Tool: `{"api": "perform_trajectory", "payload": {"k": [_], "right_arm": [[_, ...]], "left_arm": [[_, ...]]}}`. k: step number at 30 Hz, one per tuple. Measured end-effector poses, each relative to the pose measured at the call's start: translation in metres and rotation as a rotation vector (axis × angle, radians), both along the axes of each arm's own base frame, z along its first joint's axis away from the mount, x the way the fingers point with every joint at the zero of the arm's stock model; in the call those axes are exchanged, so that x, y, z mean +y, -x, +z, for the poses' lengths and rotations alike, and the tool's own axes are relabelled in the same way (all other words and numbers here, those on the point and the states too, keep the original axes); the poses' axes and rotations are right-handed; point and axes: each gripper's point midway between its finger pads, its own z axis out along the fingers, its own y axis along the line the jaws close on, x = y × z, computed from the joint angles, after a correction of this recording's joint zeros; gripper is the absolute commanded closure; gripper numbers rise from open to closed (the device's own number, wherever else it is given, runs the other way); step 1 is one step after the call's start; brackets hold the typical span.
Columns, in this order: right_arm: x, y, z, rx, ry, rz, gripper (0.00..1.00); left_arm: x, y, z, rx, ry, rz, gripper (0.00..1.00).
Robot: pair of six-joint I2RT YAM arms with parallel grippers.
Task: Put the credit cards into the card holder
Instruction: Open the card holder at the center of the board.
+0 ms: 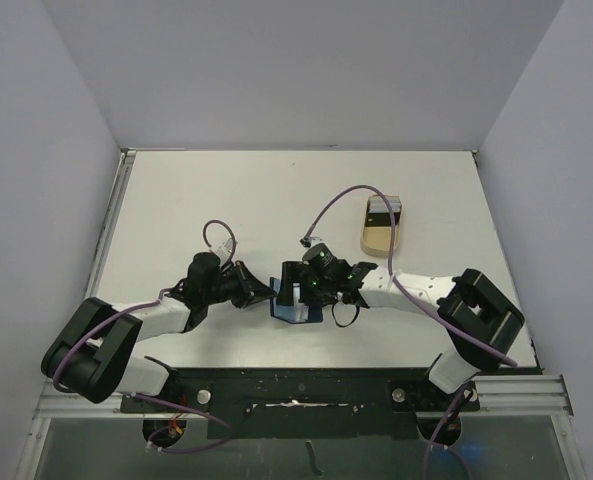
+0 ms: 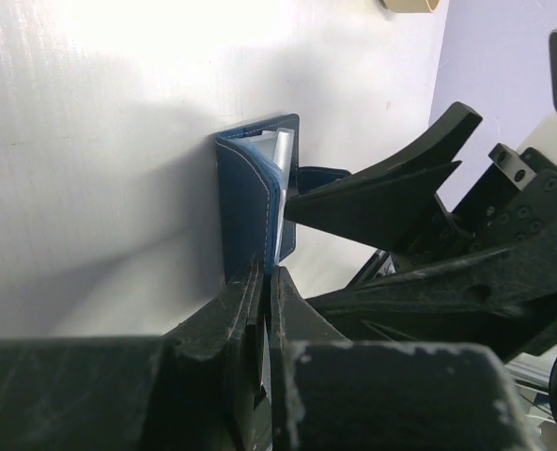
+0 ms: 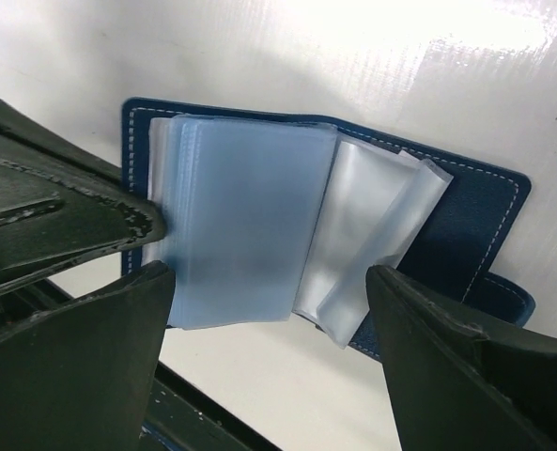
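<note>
Pinching card holder (image 2: pixel 250 193), left claw (image 2: pixel 265 274); right wrist shows sleeves (image 3: pixel 250 221).

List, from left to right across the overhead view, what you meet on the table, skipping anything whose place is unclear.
left pincer → card holder → tan dish

Robotics lab cell: white table (image 1: pixel 276 190), bare enclosing walls (image 1: pixel 306 70).
</note>
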Motion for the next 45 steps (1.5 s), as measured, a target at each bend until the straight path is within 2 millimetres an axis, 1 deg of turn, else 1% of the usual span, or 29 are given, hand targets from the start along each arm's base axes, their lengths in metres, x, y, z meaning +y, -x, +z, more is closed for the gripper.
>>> {"api": "perform_trajectory", "payload": {"k": [5,11,15,17,20,22,23,25,29,32,33,34,36,40,45], "right_arm": [[-0.003,-0.001,-0.009,0.007,0.028,-0.011,0.18],[-0.005,0.000,-0.012,0.013,0.034,-0.016,0.19],[-0.007,0.001,-0.015,0.015,0.043,-0.019,0.19],[-0.008,0.000,-0.015,0.012,0.046,-0.022,0.19],[-0.008,0.000,-0.015,0.011,0.048,-0.021,0.19],[-0.008,0.000,-0.016,0.010,0.048,-0.021,0.18],[-0.009,0.000,-0.016,0.009,0.049,-0.021,0.16],[-0.009,0.000,-0.016,0.009,0.051,-0.021,0.14],[-0.012,-0.001,-0.017,0.007,0.067,-0.030,0.12],[-0.016,-0.002,-0.018,0.001,0.087,-0.042,0.11],[-0.018,-0.003,-0.018,0.000,0.098,-0.046,0.10],[-0.020,-0.003,-0.018,-0.001,0.108,-0.049,0.07],[-0.024,-0.003,-0.018,0.000,0.133,-0.055,0.03],[-0.027,-0.004,-0.012,-0.012,0.169,-0.047,0.02],[-0.021,-0.005,0.002,-0.042,0.169,-0.032,0.04]], "left_arm": [[0.001,0.000,-0.001,0.005,-0.005,0.004,1.00],[0.004,0.004,0.000,0.006,-0.006,0.014,1.00],[0.006,0.006,0.001,0.001,-0.018,0.014,0.81],[0.007,0.007,0.000,0.000,-0.025,0.010,0.74],[0.008,0.008,-0.003,0.002,-0.034,0.005,0.69],[0.007,0.007,-0.004,0.004,-0.039,0.002,0.68],[0.007,0.006,-0.004,0.008,-0.042,0.002,0.68],[0.007,0.005,-0.005,0.009,-0.045,0.001,0.70],[0.006,0.004,-0.009,0.019,-0.058,-0.005,0.84],[0.007,0.004,-0.014,0.023,-0.072,-0.001,0.91],[0.008,0.003,-0.015,0.024,-0.078,0.001,0.93],[0.008,0.003,-0.016,0.026,-0.081,0.003,0.94],[0.009,0.003,-0.017,0.026,-0.085,0.004,0.96],[0.011,0.004,-0.019,0.026,-0.097,0.005,0.98],[0.012,0.004,-0.021,0.023,-0.108,0.004,0.99]]}}
